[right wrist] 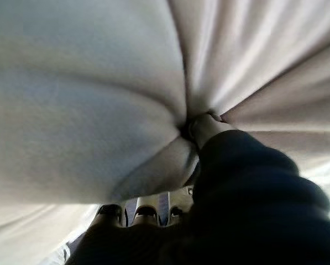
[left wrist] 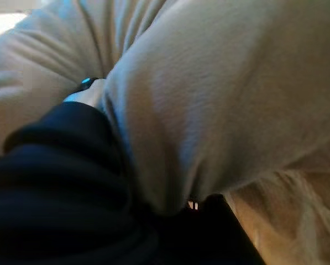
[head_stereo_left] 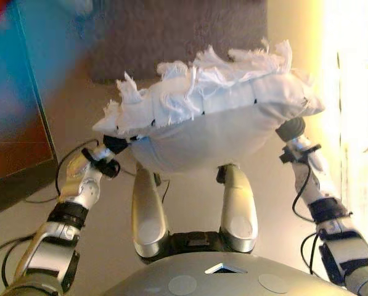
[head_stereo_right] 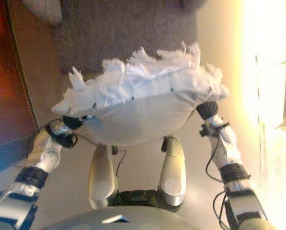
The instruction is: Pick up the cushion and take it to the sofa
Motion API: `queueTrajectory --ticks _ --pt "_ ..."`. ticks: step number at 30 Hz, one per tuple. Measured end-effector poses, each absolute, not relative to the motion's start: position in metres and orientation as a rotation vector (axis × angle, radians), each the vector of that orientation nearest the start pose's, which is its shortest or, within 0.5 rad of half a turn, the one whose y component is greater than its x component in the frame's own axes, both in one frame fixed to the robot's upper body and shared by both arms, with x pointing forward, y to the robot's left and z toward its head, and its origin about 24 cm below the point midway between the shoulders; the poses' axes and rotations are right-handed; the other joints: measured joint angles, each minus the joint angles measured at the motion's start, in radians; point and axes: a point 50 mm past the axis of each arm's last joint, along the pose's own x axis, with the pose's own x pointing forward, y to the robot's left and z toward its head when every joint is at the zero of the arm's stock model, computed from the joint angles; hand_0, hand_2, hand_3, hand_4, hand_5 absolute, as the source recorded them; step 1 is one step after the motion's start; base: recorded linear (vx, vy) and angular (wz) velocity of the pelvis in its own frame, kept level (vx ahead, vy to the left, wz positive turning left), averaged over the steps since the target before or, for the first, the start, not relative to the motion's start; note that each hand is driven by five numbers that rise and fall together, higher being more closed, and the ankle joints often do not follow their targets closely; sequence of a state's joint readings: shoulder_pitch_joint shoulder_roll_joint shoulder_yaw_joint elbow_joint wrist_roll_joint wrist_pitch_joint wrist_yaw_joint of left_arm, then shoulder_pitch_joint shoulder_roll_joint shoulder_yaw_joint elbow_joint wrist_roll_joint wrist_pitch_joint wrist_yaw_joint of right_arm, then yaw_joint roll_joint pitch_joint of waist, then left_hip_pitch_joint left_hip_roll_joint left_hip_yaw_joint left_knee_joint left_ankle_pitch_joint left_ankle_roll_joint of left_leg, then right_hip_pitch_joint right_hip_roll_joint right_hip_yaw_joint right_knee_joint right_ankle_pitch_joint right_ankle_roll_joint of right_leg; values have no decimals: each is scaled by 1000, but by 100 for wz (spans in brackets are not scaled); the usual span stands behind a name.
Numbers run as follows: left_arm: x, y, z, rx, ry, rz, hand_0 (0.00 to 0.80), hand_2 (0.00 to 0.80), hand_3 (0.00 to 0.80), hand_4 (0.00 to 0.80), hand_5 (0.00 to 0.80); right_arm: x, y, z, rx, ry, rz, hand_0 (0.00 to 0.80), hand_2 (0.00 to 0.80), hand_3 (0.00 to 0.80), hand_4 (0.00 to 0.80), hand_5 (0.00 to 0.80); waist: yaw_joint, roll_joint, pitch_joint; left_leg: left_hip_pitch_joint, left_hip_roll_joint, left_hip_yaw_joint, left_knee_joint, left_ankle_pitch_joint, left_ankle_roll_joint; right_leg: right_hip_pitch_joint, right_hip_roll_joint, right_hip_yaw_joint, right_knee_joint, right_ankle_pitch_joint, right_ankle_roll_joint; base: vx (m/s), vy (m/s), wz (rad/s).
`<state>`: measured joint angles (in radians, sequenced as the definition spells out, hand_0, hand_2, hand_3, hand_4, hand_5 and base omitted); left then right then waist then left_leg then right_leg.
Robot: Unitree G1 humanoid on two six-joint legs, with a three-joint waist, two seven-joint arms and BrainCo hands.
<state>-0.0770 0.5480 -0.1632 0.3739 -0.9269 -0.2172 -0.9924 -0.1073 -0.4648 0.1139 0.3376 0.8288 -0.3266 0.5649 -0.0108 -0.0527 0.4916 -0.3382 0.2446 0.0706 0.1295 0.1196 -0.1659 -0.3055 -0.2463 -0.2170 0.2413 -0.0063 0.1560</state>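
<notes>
A white cushion (head_stereo_left: 220, 123) with a fringed edge hangs in the air in front of me, held between my two hands. My left hand (head_stereo_left: 111, 148) is pressed into its left end; in the left wrist view its pale thumb shows beyond the dark cover (left wrist: 54, 182), pressed into the cloth (left wrist: 220, 83). My right hand (head_stereo_left: 290, 129) is at the cushion's right end. In the right wrist view its thumb (right wrist: 206, 127) digs into the cloth (right wrist: 87, 99) and its fingers (right wrist: 137, 212) curl under it, pinching a bulge of cushion. No sofa is in view.
A dark grey rug (head_stereo_left: 171, 37) lies on the beige floor beyond the cushion. A blue and red panel (head_stereo_left: 17, 92) with a dark edge runs along the left. A very bright strip (head_stereo_left: 356, 92) runs along the right.
</notes>
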Motion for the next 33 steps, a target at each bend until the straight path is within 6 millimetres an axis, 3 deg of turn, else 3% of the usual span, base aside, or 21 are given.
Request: queueTrajectory --ticks 3,5,7,10,15,19,21,27,28,30,31,32,33 --pt "219 229 0 -438 71 -592 800 800 800 800 800 246 -214 42 279 -150 428 800 800 800 800 800 27 -19 -42 52 20 -5 -28 2 -7 103 28 -44 -93 44 -4 159 -13 8" --pt "193 232 -36 -468 127 -519 800 800 800 800 800 244 -205 37 276 -139 434 800 800 800 800 800 26 -43 -79 110 21 5 -49 -4 -15 181 34 -53 -150 54 0 357 154 14" --pt "170 225 -50 -488 131 -483 800 800 800 800 800 240 -198 36 266 -138 423 800 800 800 800 800 30 -61 -113 177 12 16 -66 -14 -21 270 29 -54 -198 57 12 357 146 21" --pt "154 225 -42 -481 40 -445 800 800 800 800 800 225 -185 53 256 -212 398 800 800 800 800 800 47 -64 -201 276 3 40 -116 -16 -24 360 26 -52 -249 57 20 139 137 2" --pt "171 214 -1 -462 -137 -419 800 800 800 800 800 208 -184 82 222 -350 326 800 800 800 800 800 24 -28 -344 374 -18 59 -202 4 -24 431 26 -50 -284 53 29 -35 -5 -2" --pt "189 202 18 -478 -119 -392 800 800 800 800 800 207 -189 92 171 -363 276 800 800 800 800 800 -24 3 -399 379 -15 33 -224 18 -19 439 41 28 -285 33 38 -98 -202 10" --pt "190 197 12 -486 -56 -372 800 800 800 800 800 207 -193 91 123 -334 260 800 800 800 800 800 -36 26 -410 380 5 27 -223 24 -20 441 67 58 -283 23 28 -99 -278 6" --pt "187 189 0 -544 32 -291 800 800 800 800 800 208 -192 82 80 -258 261 800 800 800 800 800 -49 75 -405 379 101 29 -219 33 -2 408 164 87 -265 12 -22 -107 -372 -14" --pt "186 190 0 -551 34 -279 800 800 800 800 800 208 -192 81 76 -246 265 800 800 800 800 800 -47 77 -404 381 107 29 -217 28 22 395 174 100 -255 8 -29 -31 -292 -33" --pt "182 191 -3 -557 43 -263 800 800 800 800 800 208 -192 79 61 -227 282 800 800 800 800 800 -29 76 -398 378 106 14 -184 -4 100 364 181 133 -215 -7 -41 9 -278 -50" --pt "179 191 -5 -561 51 -251 800 800 800 800 800 208 -192 79 50 -220 294 800 800 800 800 800 -19 74 -388 378 97 -15 -142 -42 162 351 182 154 -191 -15 -44 72 -217 -67" --pt "176 191 -7 -562 60 -234 800 800 800 800 800 207 -192 78 43 -214 305 800 800 800 800 800 1 71 -377 369 76 -45 -92 -67 194 343 174 179 -170 -23 -45 93 -143 -58" --pt "174 191 -9 -566 71 -226 800 800 800 800 800 207 -192 78 34 -209 314 800 800 800 800 800 2 68 -370 337 41 -61 -32 -93 194 330 154 191 -149 -31 -39 136 -143 -30"
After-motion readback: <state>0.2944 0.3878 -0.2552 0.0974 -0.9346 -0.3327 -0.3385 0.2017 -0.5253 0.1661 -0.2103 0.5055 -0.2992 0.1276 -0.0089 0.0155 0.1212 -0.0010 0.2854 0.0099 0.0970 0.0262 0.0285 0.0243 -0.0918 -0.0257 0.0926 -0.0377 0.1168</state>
